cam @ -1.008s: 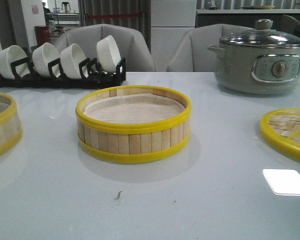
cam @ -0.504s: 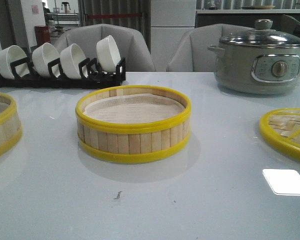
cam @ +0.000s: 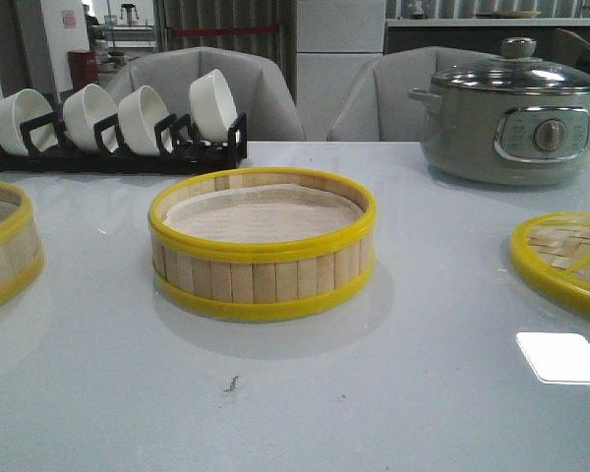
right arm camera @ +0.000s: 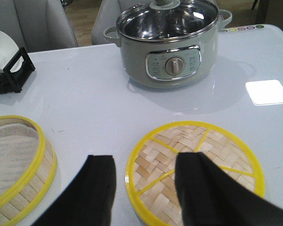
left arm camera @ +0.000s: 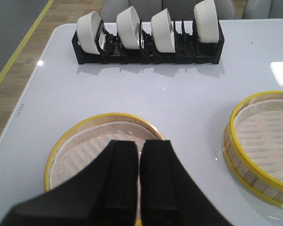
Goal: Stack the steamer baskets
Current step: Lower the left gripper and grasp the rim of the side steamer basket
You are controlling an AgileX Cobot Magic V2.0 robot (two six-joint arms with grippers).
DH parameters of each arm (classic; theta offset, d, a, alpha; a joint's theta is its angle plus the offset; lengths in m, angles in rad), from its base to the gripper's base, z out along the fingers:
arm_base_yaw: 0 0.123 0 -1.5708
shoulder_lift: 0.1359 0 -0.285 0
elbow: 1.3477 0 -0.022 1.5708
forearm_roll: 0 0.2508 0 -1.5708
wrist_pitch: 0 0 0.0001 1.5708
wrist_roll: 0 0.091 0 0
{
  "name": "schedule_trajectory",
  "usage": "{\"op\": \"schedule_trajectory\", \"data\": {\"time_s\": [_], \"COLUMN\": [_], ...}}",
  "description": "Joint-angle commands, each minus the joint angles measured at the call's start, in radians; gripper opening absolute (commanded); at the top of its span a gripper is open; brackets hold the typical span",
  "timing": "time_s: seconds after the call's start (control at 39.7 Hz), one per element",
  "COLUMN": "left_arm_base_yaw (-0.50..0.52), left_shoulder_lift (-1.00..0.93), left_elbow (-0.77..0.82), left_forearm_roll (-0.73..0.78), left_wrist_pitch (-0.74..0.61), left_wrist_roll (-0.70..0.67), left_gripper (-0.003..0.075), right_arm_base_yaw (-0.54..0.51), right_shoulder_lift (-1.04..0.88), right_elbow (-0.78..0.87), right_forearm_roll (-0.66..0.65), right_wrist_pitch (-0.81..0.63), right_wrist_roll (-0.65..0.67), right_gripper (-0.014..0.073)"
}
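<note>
Two steamer baskets, unstacked, both upright on table, well apart. Center basket (cam: pixel 263 244): pale bamboo slats, yellow rims, white paper liner inside. Left basket (cam: pixel 5 246): same build, cut off by front-view edge.

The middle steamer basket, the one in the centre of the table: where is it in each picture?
Front view: middle steamer basket at centre.
Left wrist view: at the right edge, cut off.
Right wrist view: at the lower left edge, partly cut off.
Shared landmark: the black bowl rack behind it.
</note>
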Motion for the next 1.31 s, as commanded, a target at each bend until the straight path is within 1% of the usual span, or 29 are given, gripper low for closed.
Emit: {"op": "schedule_trajectory", "data": {"time_s": [0.0,0.03,0.05,0.08,0.1,0.3,0.61,0.81,0.93,1.29], "left_arm_base_yaw": [-0.016,-0.021,-0.024,-0.030,-0.038,-0.074,-0.075,-0.073,-0.073,-0.073], "left_shoulder_lift": [0.003,0.010,0.019,0.025,0.037,0.187,0.489,0.650,0.728,0.840], "left_elbow": [-0.036,-0.036,-0.036,-0.036,-0.036,-0.036,-0.036,-0.036,-0.036,-0.036], "left_forearm_roll": [-0.004,-0.006,-0.009,-0.011,-0.016,-0.016,-0.031,-0.023,-0.020,-0.030], "left_wrist_pitch": [-0.099,-0.103,-0.105,-0.108,-0.110,-0.137,-0.232,-0.299,-0.345,-0.351], "left_wrist_roll": [0.000,0.000,0.000,0.000,0.000,0.000,0.000,0.000,0.000,0.000], "left_gripper": [0.0375,0.0424,0.0454,0.0481,0.0491,0.0485,0.0485,0.0485,0.0485,0.0485], "right_arm_base_yaw": [0.000,0.000,0.000,0.000,0.000,0.000,0.000,0.000,0.000,0.000], "right_shoulder_lift": [0.002,0.002,0.002,0.002,0.002,0.002,0.002,0.002,0.002,0.002], "right_elbow": [-0.038,-0.038,-0.038,-0.038,-0.038,-0.038,-0.038,-0.038,-0.038,-0.038], "right_forearm_roll": [0.002,0.002,0.002,0.002,0.002,0.002,0.002,0.002,0.002,0.002], "right_wrist_pitch": [-0.070,-0.070,-0.070,-0.070,-0.070,-0.075,-0.075,-0.075,-0.072,-0.072], "right_wrist_roll": [0.000,0.000,0.000,0.000,0.000,0.000,0.000,0.000,0.000,0.000], "right_gripper": [0.0468,0.0463,0.0457,0.0451,0.0445,0.0444,0.0444,0.0444,0.0444,0.0444]}}
